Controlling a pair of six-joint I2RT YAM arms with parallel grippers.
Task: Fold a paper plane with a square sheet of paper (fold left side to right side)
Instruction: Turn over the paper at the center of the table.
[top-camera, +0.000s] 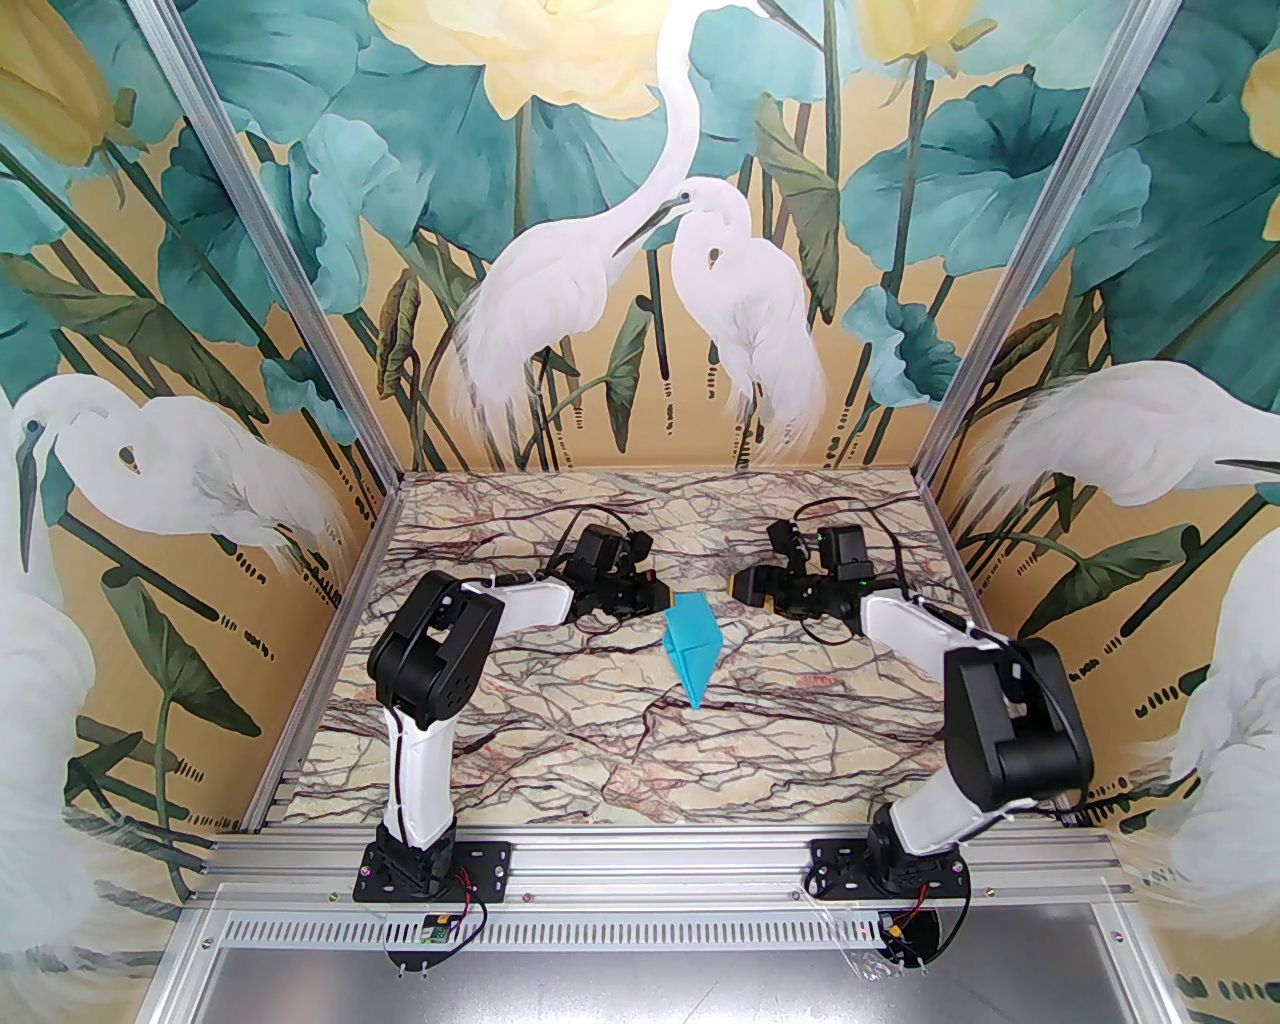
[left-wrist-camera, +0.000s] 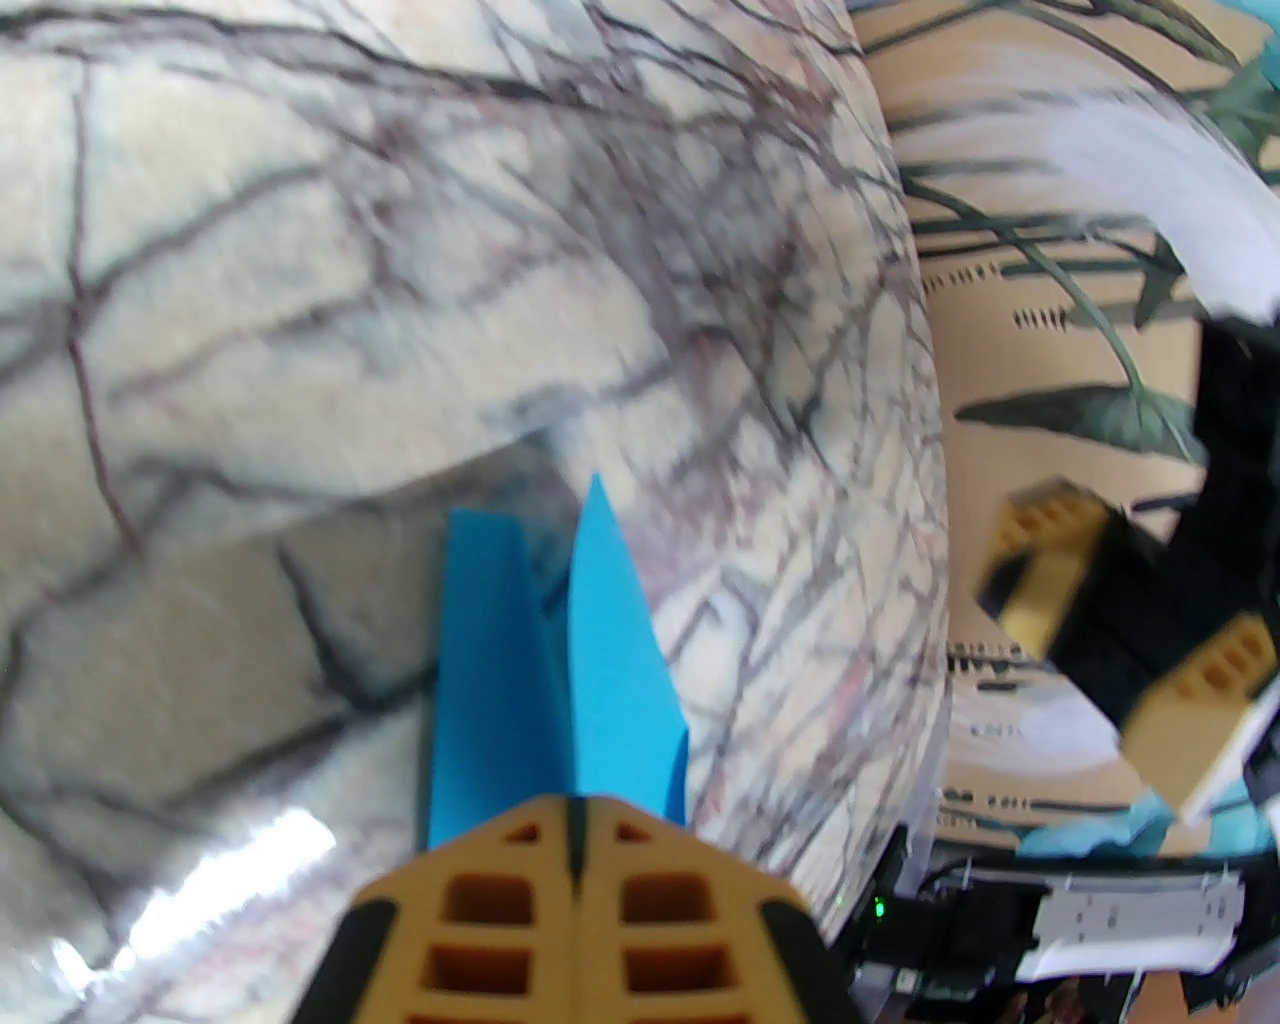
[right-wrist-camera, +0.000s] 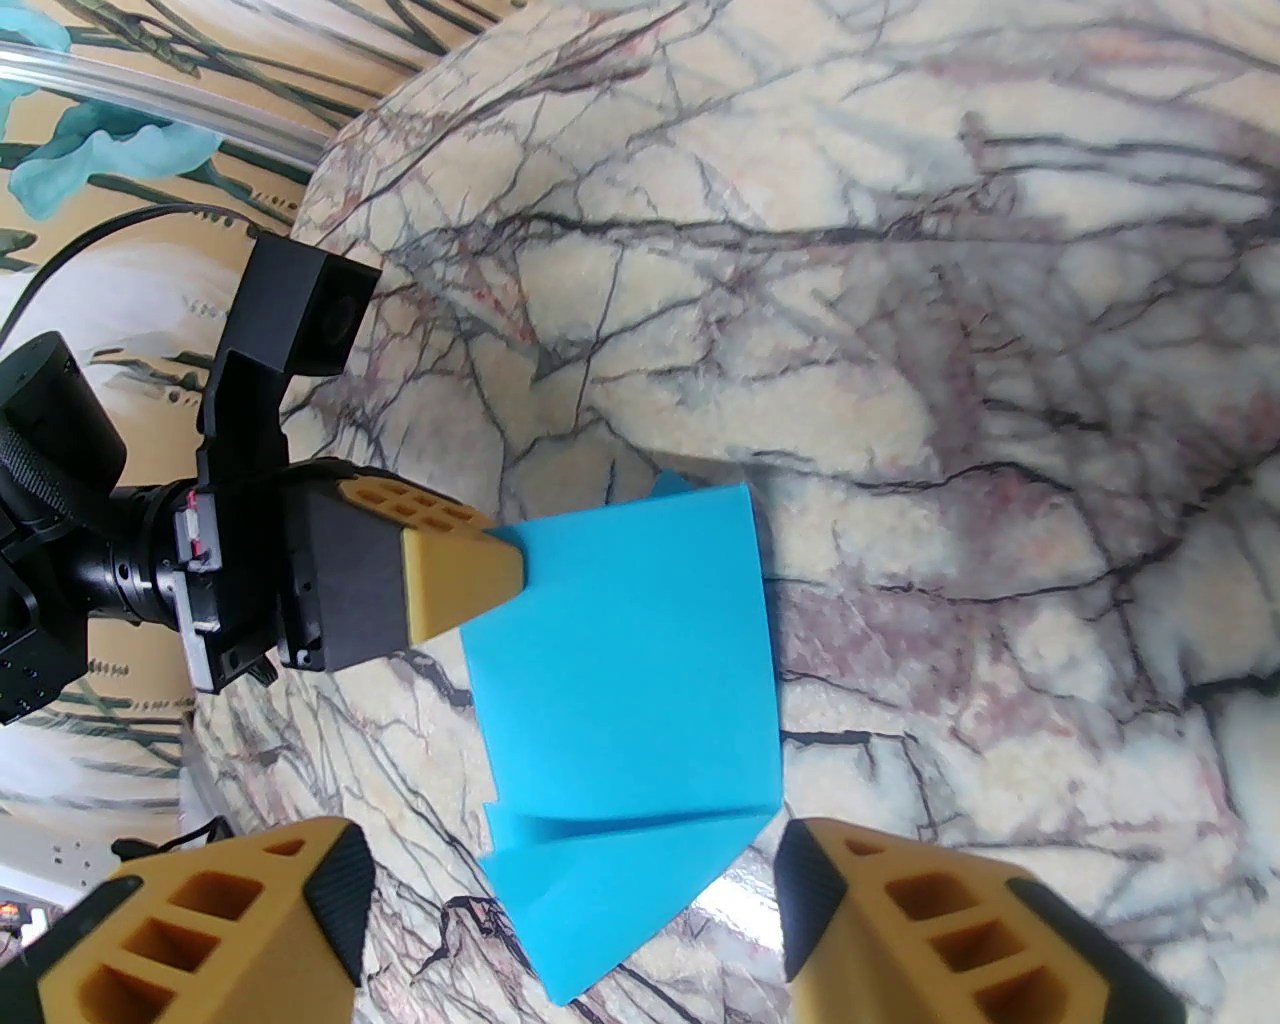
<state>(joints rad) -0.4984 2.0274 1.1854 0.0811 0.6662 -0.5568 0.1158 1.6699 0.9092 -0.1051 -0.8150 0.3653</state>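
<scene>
Left wrist — left tool (left-wrist-camera: 578, 802) clamps paper (left-wrist-camera: 612, 650), end hidden

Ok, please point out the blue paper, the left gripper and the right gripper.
blue paper (right-wrist-camera: 630, 660): right wrist view, on its flat top layer.
left gripper (left-wrist-camera: 576, 805): left wrist view, where its shut fingertips meet.
right gripper (top-camera: 742, 586): top view, between its yellow fingertips.

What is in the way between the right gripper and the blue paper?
Nothing visible is in the way. The blue paper sits right in front of the right gripper, whose fingers are open toward it. The left gripper is shut on the paper's opposite edge, on the far side, not in between.
</scene>
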